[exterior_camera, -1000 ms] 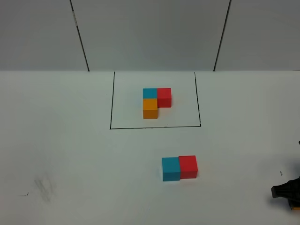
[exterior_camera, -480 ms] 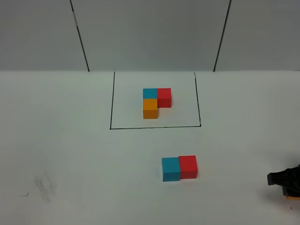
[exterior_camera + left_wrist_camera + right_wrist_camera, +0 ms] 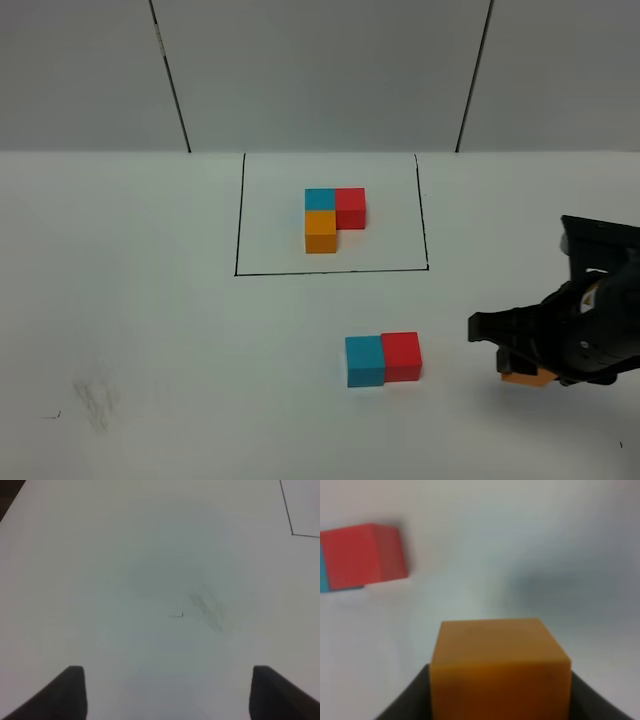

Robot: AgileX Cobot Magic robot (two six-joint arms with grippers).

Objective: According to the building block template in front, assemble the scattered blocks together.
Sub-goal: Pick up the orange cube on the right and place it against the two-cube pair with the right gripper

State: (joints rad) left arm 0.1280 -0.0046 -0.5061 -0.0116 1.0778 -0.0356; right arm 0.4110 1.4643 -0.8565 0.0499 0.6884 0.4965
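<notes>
Right jaws were clamped on the orange cube (image 3: 497, 670), pads on two opposite side faces, top face exposed. It looked like a small, rigid, matte block, so probably light and not fragile. The flat faces should grip fine, but an off-centre pinch could let it twist, so taking it mid-face was the right call. The cube was to the right of the red cube (image 3: 401, 356) and clear of it. It was lifted off the counter (image 3: 150, 330). The red cube touched the blue cube (image 3: 365, 360) side by side, near the front edge of the template (image 3: 333, 218) frame. Going by the template, orange belongs against the near face of blue. The right arm (image 3: 585, 320) reached in from the right, wrist low, jaws pointing mostly down. Left jaws stood apart with nothing between them, over bare counter near a grey smudge (image 3: 207, 607), out of the overhead view.
</notes>
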